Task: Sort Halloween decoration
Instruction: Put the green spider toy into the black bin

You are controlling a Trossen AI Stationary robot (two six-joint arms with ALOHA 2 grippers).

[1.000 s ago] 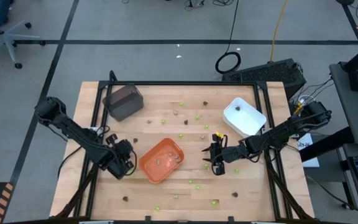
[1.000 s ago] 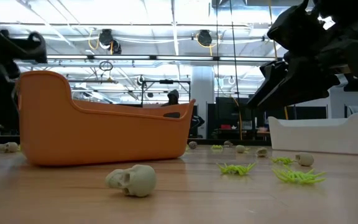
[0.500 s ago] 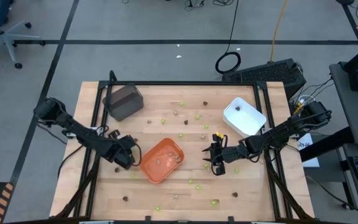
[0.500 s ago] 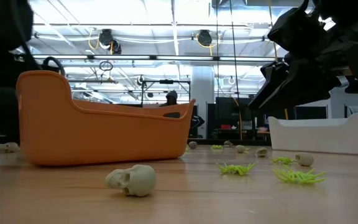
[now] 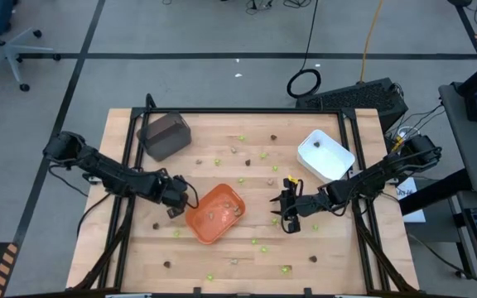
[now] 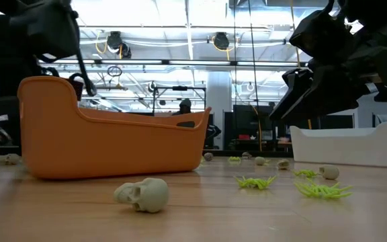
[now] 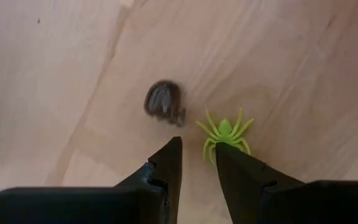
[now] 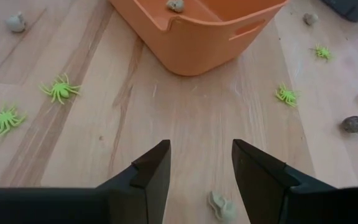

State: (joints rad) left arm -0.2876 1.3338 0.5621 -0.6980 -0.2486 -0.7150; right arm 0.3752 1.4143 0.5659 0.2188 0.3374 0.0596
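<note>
**A:** The left gripper (image 5: 175, 201) is seen low over the wooden table (image 5: 222, 257), just beside the orange tray (image 5: 215, 213), on that tray's left in the overhead view. Its fingers are set slightly apart, and nothing is pinched between them.

**B:** And what is caught by its wrist camera?

**A:** A lime-green spider (image 7: 225, 133) is found just ahead of the fingertips, with a dark brown piece (image 7: 165, 102) close beside it. Both are lying flat on the wood.

**B:** The right gripper (image 5: 289, 217)?

**A:** It is held on the other side of the orange tray, fingers spread, nothing gripped. A tan-grey skull (image 8: 219, 205) is seen on the table near its fingertips, and green spiders (image 8: 59, 89) are scattered off to the side.

**B:** Anything sorted?

**A:** A few tan-grey pieces (image 5: 214, 213) are seen inside the orange tray. One piece is in the white tray, and the rest are strewn across the table.
</note>
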